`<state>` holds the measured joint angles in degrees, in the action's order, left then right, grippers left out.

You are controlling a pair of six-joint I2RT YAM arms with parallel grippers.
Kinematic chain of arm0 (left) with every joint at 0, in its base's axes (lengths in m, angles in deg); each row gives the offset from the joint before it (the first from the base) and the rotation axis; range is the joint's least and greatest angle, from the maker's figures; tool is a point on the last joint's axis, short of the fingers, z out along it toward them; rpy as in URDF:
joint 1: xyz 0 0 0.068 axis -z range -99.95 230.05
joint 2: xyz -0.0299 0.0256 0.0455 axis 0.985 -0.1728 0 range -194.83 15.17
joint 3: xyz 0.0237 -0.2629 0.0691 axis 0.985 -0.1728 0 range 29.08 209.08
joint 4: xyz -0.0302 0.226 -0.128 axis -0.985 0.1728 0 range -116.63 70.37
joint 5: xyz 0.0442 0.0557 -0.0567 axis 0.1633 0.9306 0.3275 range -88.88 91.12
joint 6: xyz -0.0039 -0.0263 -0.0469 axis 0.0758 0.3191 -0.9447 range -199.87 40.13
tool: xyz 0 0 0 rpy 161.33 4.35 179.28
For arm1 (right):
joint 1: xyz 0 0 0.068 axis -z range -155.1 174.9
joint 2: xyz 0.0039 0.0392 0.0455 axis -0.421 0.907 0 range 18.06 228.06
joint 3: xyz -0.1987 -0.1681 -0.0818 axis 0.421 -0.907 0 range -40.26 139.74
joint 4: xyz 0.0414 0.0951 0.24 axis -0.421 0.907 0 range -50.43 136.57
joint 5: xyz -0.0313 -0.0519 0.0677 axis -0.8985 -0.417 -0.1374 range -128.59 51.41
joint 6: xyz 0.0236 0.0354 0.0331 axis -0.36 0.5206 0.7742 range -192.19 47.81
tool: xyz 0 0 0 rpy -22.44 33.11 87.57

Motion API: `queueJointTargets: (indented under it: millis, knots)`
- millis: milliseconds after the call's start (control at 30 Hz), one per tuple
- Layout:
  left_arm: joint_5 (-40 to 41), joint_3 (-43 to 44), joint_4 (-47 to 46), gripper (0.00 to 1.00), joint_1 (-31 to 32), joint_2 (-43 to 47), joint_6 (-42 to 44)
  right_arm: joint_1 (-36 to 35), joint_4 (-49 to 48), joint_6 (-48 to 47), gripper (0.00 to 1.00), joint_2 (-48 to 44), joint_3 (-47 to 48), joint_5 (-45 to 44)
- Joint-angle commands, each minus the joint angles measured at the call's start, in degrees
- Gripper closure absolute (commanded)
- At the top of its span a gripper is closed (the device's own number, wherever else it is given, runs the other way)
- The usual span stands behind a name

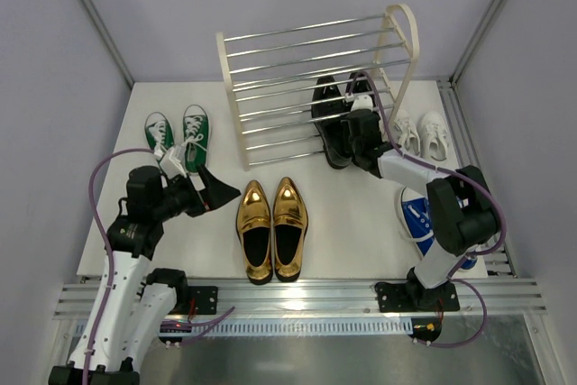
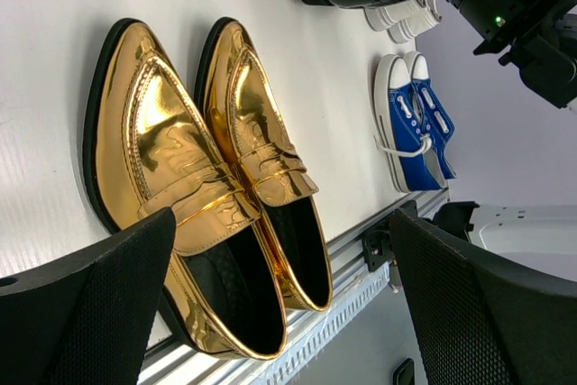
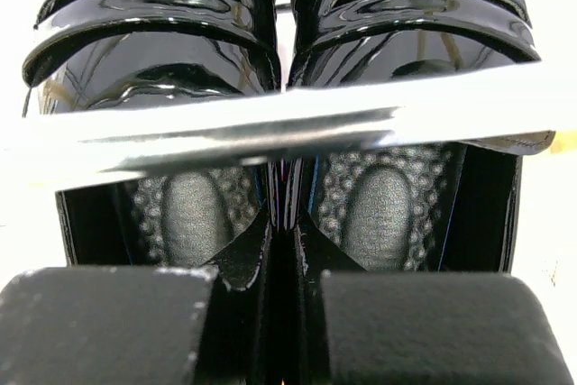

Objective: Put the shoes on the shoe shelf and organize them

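Observation:
The shoe shelf [image 1: 270, 78] stands at the back middle. The glossy black dress shoes [image 1: 335, 119] lie in its right half, on the lowest tier. My right gripper [image 1: 362, 135] is shut on their pinched inner walls [image 3: 288, 250], and a chrome rod [image 3: 270, 128] crosses above their openings. The gold loafers [image 1: 272, 227] lie side by side at the front middle and also show in the left wrist view [image 2: 198, 169]. My left gripper [image 1: 206, 192] is open and empty just left of them, its fingers [image 2: 90, 304] apart beside the toes.
Green sneakers [image 1: 176, 132] lie left of the shelf. White sneakers [image 1: 422, 135] lie right of it. Blue sneakers [image 1: 416, 215] lie at the front right, partly under the right arm, and show in the left wrist view [image 2: 415, 123]. A metal rail [image 1: 297, 295] runs along the near edge.

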<state>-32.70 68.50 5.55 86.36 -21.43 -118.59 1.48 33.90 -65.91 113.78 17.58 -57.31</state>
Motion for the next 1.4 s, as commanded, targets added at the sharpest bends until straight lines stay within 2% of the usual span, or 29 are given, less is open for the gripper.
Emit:
queueJointTargets:
  millis: [0, 433, 500, 567, 600, 667, 767, 1033, 1267, 1300, 1367]
  knots:
    - [-0.1, 1.2, 0.9, 0.0, 0.0, 0.7, 0.1, 0.6, -15.7, -0.7, 0.96, -2.2, 4.4, -2.2]
    - [0.1, 1.2, 1.6, 0.0, 0.0, 1.3, 0.3, 1.1, -16.4, 0.4, 0.94, 2.5, 5.1, -0.9]
    - [0.2, 1.4, 1.7, 0.0, -0.1, 1.4, 0.4, 1.1, -17.1, 0.4, 0.88, 2.5, 4.7, -0.8]
    - [0.2, 1.4, 1.7, 0.0, 0.0, 1.4, 0.4, 1.1, -17.8, 0.1, 0.68, 2.1, 4.4, -0.8]
    - [0.2, 1.5, 1.8, 0.0, 0.0, 1.5, 0.5, 1.1, -18.0, 0.1, 0.63, 1.8, 3.8, -0.4]
    - [0.2, 1.4, 1.8, 0.0, 0.0, 1.6, 0.5, 1.1, -18.9, -0.2, 0.46, 0.5, 2.4, -0.2]
    - [0.3, 1.2, 1.8, 0.0, -0.1, 1.9, 0.5, 1.1, -20.1, -0.5, 0.37, -1.1, 0.3, 0.7]
    - [0.2, 1.0, 1.1, 0.0, 0.0, 1.5, 0.2, 0.9, -17.5, 1.2, 0.2, -10.9, -4.8, -0.3]
    - [-0.3, 0.4, -1.3, 0.0, -0.1, 0.7, -1.4, 0.0, -10.5, 6.1, 0.18, -22.1, -11.2, -12.9]
    - [-0.5, 0.5, -1.4, 0.0, 0.0, 0.4, -1.4, 0.0, -10.1, 5.9, 0.18, -22.8, -11.4, -16.1]
    - [-0.7, 0.7, -1.7, 0.0, -0.1, 0.0, -1.4, 1.4, -6.7, 4.7, 0.18, -21.3, -10.4, -16.4]
